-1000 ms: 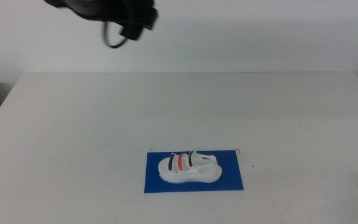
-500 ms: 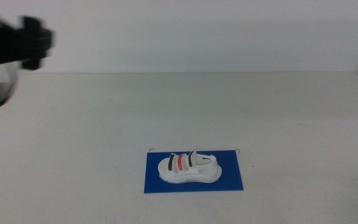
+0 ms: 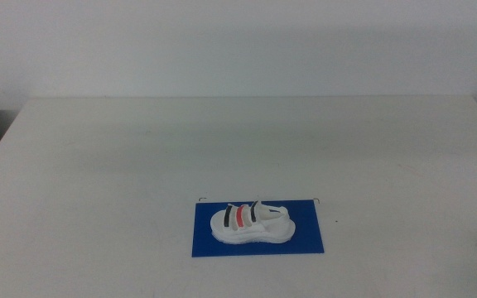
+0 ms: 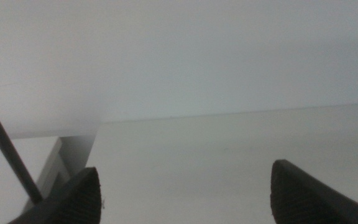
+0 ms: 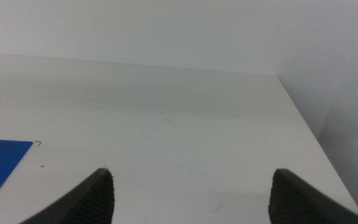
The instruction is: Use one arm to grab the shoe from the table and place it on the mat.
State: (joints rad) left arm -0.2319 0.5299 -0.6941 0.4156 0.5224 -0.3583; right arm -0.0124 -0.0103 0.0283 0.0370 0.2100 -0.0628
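Both grippers, left [image 4: 182, 193] and right [image 5: 191, 193], gape empty offstage; the white three-strapped shoe [image 3: 252, 223] rests on the bright blue mat [image 3: 305, 240], so nothing seems left to do.

We can read no text, label, brand, number or sign anywhere in these views.

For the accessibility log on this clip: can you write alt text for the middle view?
A white shoe with two black straps and a red one lies on its sole on a blue mat, near the front of a white table. No arm or gripper appears in this view.
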